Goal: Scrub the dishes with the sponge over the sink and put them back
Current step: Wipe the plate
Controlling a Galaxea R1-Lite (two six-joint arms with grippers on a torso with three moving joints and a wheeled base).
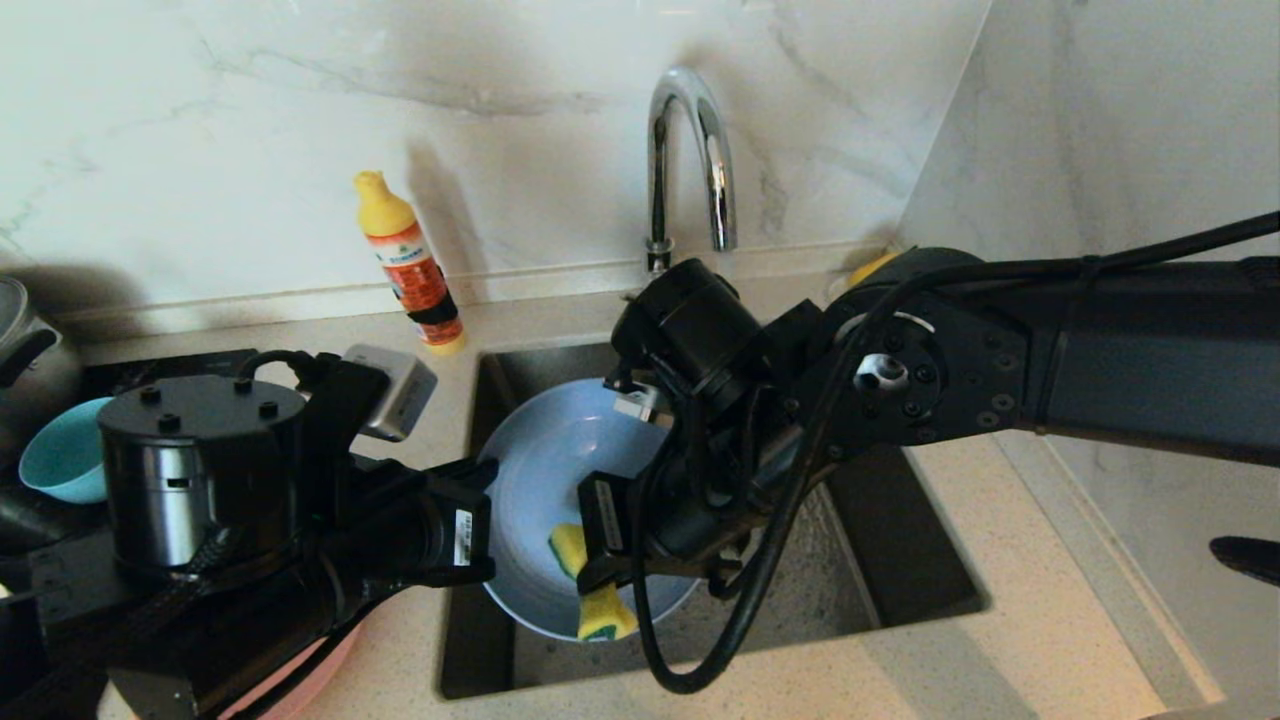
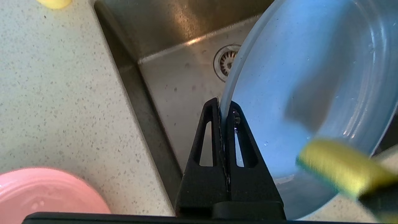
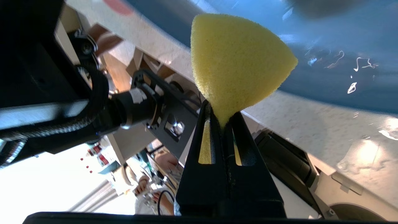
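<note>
Over the sink (image 1: 900, 540) the grey-blue plate (image 1: 560, 450) stands tilted on edge, its face toward the right arm. My left gripper (image 2: 222, 107) is shut on the plate's (image 2: 311, 62) rim at its left side. My right gripper (image 3: 222, 112) is shut on the middle of the yellow sponge (image 3: 236, 62), which bulges out past the fingertips. The sponge (image 1: 600, 615) is just off the lower part of the plate's face. A teal bowl (image 1: 65, 455) sits at the far left. The salmon-pink plate (image 2: 46, 193) rests on the counter under the left arm.
The chrome tap (image 1: 690, 160) rises behind the sink, with a yellow and orange soap bottle (image 1: 410, 265) to its left. A steel pot (image 1: 20, 340) stands at the far left edge. The drain strainer (image 2: 227, 60) shows behind the plate. Speckled counter surrounds the basin.
</note>
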